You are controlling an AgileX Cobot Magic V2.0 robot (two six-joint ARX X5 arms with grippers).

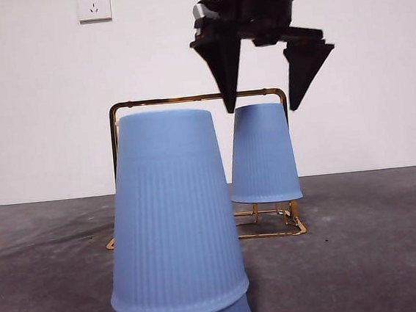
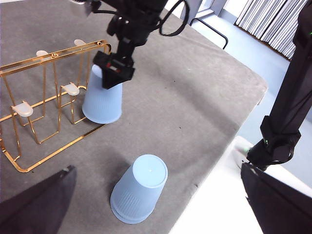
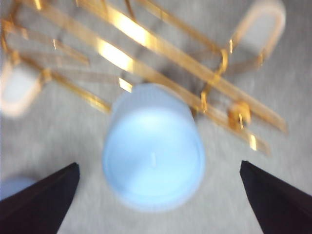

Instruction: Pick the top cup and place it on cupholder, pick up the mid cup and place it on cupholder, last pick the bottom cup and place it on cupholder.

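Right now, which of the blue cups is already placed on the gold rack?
The single blue cup under the open right pincer, upside down on an end prong of the gold cupholder. The other two cups stand nested on the table, off the rack.

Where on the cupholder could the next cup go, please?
The cupholder has one blue cup on the prong at one end, with the open right gripper just above it. The other prongs stand bare. The gray table between the rack and the cup stack is free; that occupied end is crowded.
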